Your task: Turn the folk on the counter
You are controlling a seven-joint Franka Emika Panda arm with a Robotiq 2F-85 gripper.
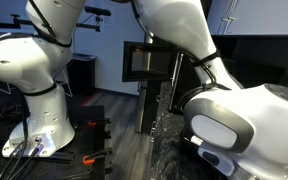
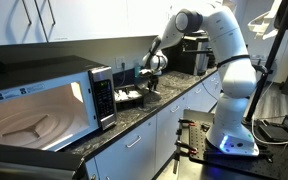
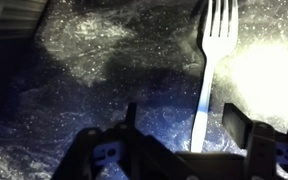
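A white fork point(image 3: 210, 60) lies flat on the glossy black speckled counter point(image 3: 94, 80), tines toward the top of the wrist view, handle running down between my fingers. My gripper point(image 3: 184, 122) is open, its two dark fingers on either side of the handle's lower end, not closed on it. In an exterior view my gripper point(image 2: 152, 80) hangs low over the counter point(image 2: 174, 95) next to the microwave; the fork is too small to make out there. The other exterior view is mostly filled by the arm; the counter point(image 1: 169, 135) shows only as a strip.
A microwave point(image 2: 44, 100) with its door open stands on the counter. A black tray with white items point(image 2: 131, 97) sits just beside my gripper. A dark tray edge point(image 3: 9, 20) shows at the upper left of the wrist view. My own base point(image 1: 39, 120) stands nearby.
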